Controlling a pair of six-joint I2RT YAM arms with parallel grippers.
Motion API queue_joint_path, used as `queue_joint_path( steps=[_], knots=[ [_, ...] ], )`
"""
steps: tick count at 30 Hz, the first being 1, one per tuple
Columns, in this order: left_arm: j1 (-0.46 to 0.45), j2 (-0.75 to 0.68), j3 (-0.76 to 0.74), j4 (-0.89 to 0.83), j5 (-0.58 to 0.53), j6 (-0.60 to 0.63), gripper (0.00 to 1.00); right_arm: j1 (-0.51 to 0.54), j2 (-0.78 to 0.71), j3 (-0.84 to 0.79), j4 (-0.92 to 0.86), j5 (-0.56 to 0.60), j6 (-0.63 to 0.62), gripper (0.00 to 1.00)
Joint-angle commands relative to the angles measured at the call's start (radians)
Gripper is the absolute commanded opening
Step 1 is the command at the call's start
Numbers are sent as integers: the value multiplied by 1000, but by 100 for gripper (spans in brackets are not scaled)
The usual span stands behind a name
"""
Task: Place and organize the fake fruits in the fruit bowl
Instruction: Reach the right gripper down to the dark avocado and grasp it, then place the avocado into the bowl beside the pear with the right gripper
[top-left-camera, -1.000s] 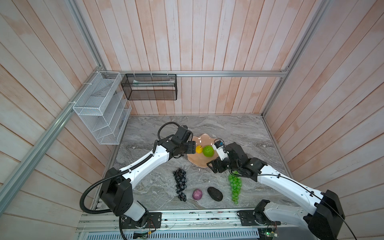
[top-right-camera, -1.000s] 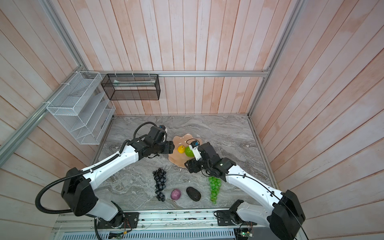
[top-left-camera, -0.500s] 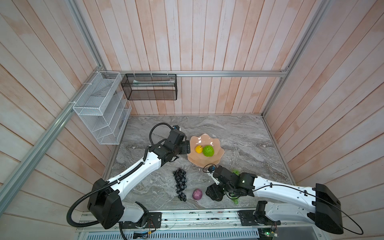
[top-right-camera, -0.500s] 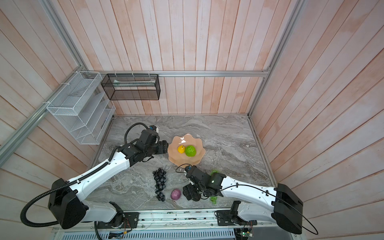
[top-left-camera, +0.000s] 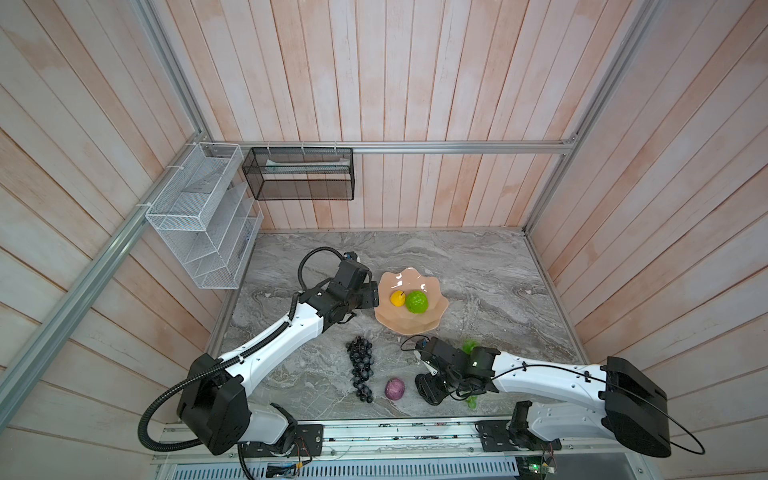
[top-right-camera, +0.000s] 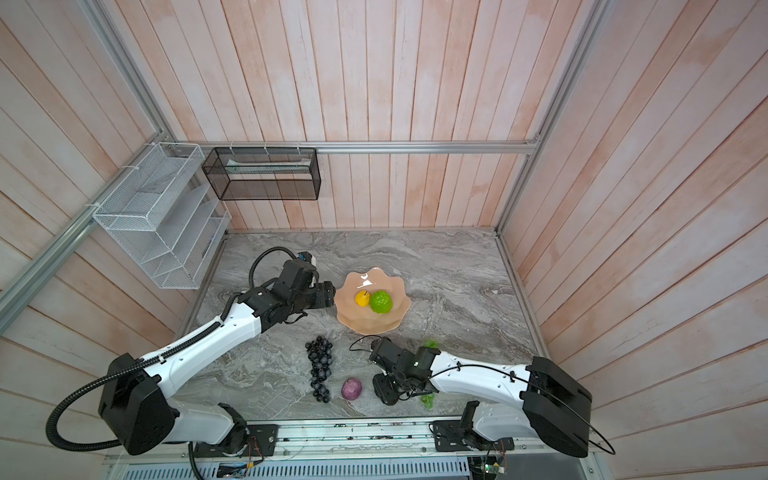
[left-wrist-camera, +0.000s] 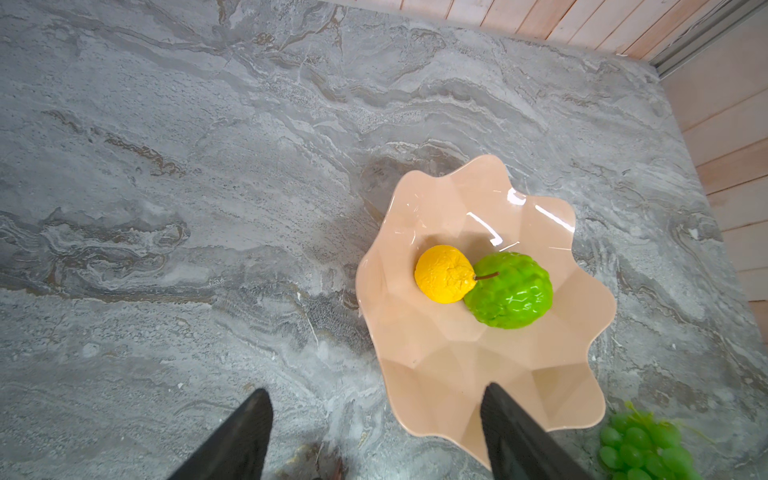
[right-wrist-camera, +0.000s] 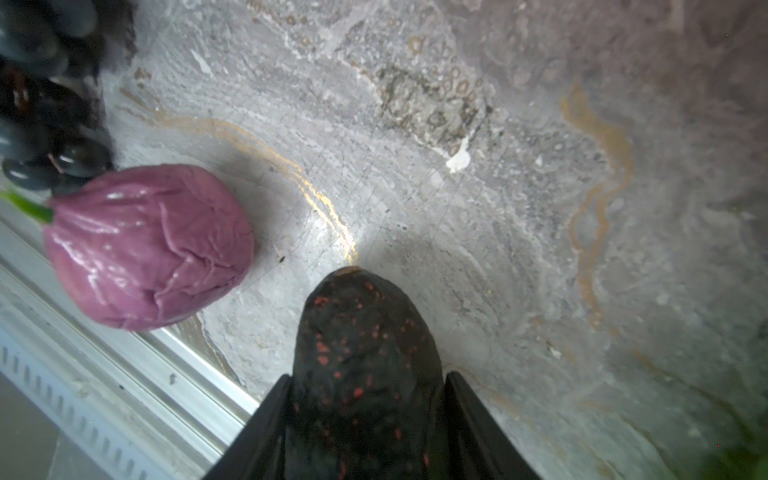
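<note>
Only the right wrist view shows jaws clasping the avocado.

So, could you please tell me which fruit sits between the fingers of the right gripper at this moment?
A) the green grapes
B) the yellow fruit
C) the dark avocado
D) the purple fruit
C: in the right wrist view the dark avocado fills the gap between the two fingers of the right gripper, while the purple fruit lies apart from them.
</note>
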Motion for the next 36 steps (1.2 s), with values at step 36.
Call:
queue_joint_path(
  steps=[36],
  knots=[
    [103, -159, -83, 13, -12, -27, 81, -361, 401, 613, -86, 131, -609, 37]
  ],
)
